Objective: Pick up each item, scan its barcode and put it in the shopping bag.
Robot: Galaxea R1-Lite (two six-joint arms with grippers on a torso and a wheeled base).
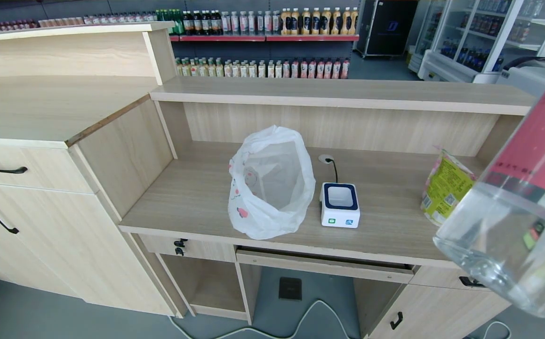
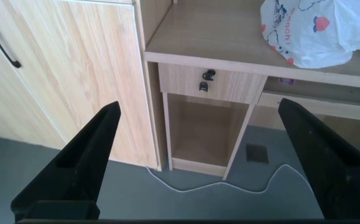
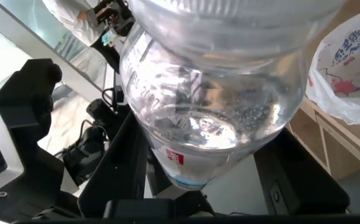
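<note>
One clear bottle is clamped in my right end effector; my left end effector gapes apart. The shopping bag stands open on the tabletop.

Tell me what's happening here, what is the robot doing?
The robot is working a shop checkout. Its right gripper holds a clear plastic bottle with a red label up in the air, right of the wooden counter. On the counter sit an open white plastic shopping bag, a small white scanner with a dark blue rim and a yellow-green snack packet. The left gripper hangs open and empty, low beside the counter.
</note>
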